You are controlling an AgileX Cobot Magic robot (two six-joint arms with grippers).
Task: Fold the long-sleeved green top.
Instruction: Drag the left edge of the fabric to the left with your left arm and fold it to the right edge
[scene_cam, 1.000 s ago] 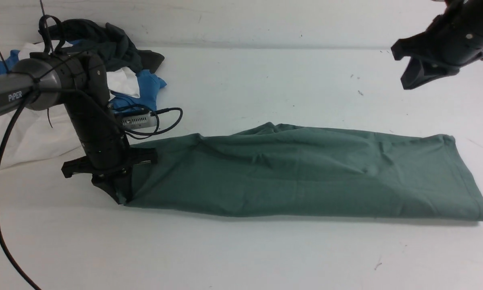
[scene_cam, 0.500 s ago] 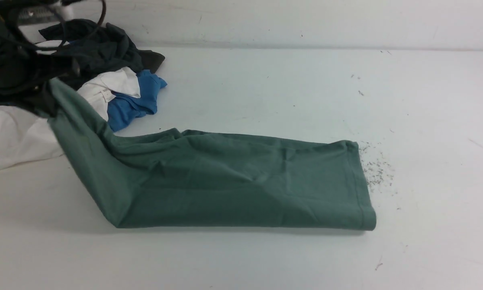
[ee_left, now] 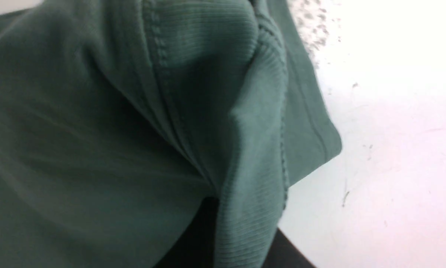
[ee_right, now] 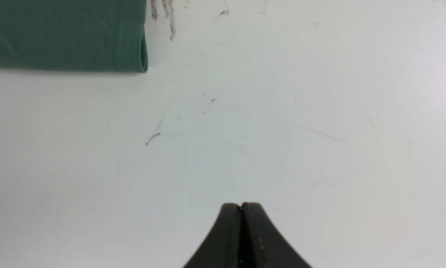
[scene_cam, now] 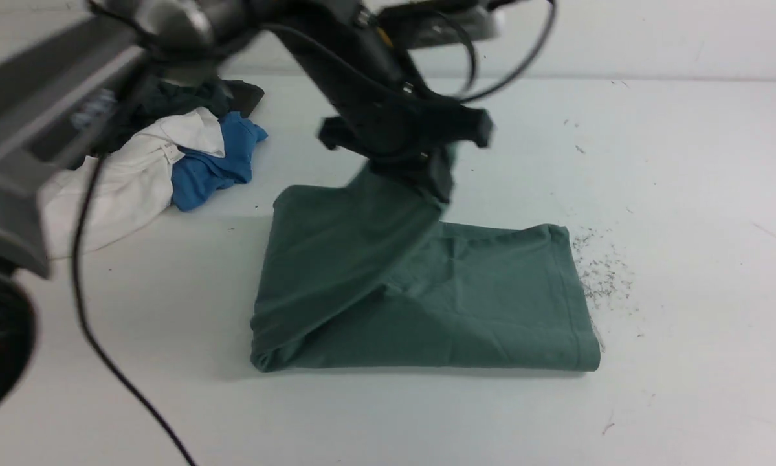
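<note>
Holding one end of the green long-sleeved top up off the tabletop, that left pincer, see it? Clamped tight on a ribbed, stitched edge, going by its wrist view.

And the rest of the top?

Lying flat as a band in the middle of the tabletop, hem end to the right beside those lint specks. The lifted part slopes up from a fold at the left. It's all well apart from the white garment, blue garment and dark garment heaped at the back left.

What about the other arm?

Nothing I'd count. The right pincer is closed on itself, empty, above bare tabletop off the hem corner.

So how would you finish this fold?

I'd bring the held edge across low until it sits square over the hem, long sides lined up, and let the cloth settle before letting go. Dropped from high, jersey that soft would likely slump crooked. That diagonal crease near the fold wants pulling taut first.
</note>
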